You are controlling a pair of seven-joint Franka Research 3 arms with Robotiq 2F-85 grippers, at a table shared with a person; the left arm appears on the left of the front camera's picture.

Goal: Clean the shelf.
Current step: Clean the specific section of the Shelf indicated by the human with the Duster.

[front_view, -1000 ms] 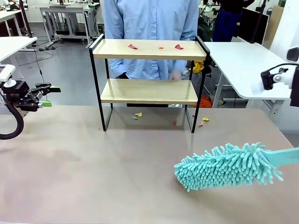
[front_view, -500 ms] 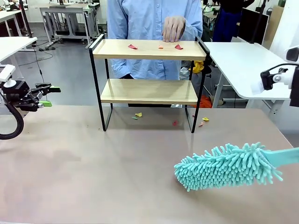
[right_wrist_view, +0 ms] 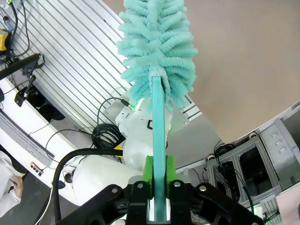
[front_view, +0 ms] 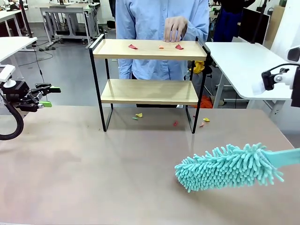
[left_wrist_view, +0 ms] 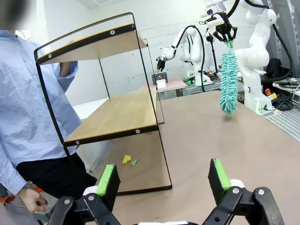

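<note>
The shelf [front_view: 112, 48] is set upright at the far middle of the table [front_view: 84, 164], both wooden boards level in the black frame; in the left wrist view [left_wrist_view: 115, 115] it is seen side-on. Three small scraps [front_view: 133, 46], two red and one orange, are spread along its top board. A person's hand [front_view: 176, 28] is held just above that board's right part, near the scraps; contact cannot be told. The person [front_view: 145, 18], in a light blue shirt, is stood right behind the shelf. More scraps, among them a yellow piece [front_view: 138, 115], are scattered on the table under the shelf and just right of it. A teal duster [front_view: 227, 167] is held well in front of the shelf and to its right, head low over the table. Its handle is clamped between the green pads of the right gripper [right_wrist_view: 158, 171]. The left gripper [front_view: 47, 96] is held well apart to the shelf's left, jaws spread wide, nothing between them.
</note>
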